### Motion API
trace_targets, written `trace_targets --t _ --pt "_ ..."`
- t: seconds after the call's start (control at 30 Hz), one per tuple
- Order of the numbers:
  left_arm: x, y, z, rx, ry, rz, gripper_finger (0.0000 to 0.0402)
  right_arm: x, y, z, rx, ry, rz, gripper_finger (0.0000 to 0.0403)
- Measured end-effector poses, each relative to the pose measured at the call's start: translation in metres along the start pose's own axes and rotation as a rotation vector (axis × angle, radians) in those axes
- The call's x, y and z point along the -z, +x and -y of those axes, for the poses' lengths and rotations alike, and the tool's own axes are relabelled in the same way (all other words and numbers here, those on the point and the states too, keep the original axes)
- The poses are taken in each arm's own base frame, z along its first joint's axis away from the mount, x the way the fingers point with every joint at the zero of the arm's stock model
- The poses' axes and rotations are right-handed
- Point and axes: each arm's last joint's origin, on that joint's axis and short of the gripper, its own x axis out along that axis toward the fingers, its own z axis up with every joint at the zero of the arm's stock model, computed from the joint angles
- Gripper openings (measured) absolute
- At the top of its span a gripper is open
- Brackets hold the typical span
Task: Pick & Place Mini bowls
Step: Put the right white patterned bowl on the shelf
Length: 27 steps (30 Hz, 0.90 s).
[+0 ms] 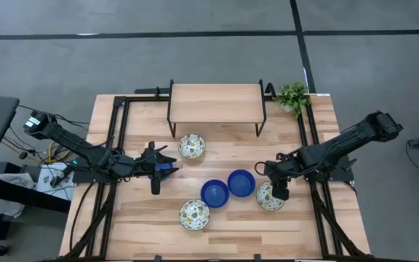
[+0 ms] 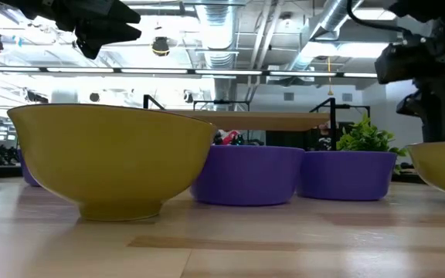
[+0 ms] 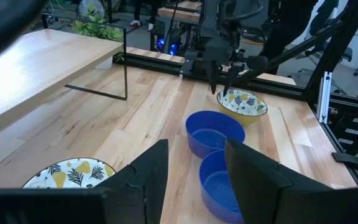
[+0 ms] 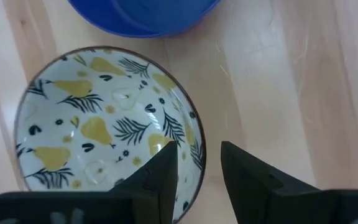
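Six mini bowls rest on their bases on the wooden table. Three are cream with a yellow pear and leaf print: one near the shelf [image 1: 192, 146], one near the front edge [image 1: 194, 215], and one on the right [image 1: 270, 196]. Two blue bowls [image 1: 214, 193] [image 1: 241, 183] sit side by side between them. My right gripper [image 4: 199, 165] is open and points down over the right patterned bowl [image 4: 104, 118], one finger over its inside and one outside its rim [image 4: 194, 134]. My left gripper [image 1: 158, 171] waits open over a third blue bowl, level above the table.
A low wooden shelf on black legs [image 1: 215, 102] stands at the far side, with a small green plant [image 1: 293, 96] at its right end. Black frame rails [image 1: 118, 145] run along the table's left and right sides. Bare wood lies between the left gripper and the two side-by-side blue bowls.
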Motion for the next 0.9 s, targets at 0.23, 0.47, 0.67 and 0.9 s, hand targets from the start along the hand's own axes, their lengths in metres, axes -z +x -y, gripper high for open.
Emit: trace_targets --t 0.23,0.47,0.67,0.9 --pt "0.0 0.0 0.0 0.0 0.001 0.0 0.0157 -0.003 0.016 -0.001 0.035 -0.021 -0.059 0.0113" --pt "0.0 0.0 0.0 0.0 0.0 0.0 0.0157 -0.003 0.028 -0.002 0.046 -0.019 -0.118 0.0113" --pt "0.0 0.0 0.0 0.0 0.0 0.0 0.0157 -0.004 0.03 -0.003 0.037 -0.02 -0.122 0.0113" --pt "0.0 0.0 0.0 0.0 0.0 0.0 0.0157 -0.005 0.026 -0.004 0.009 -0.02 -0.107 0.0113"
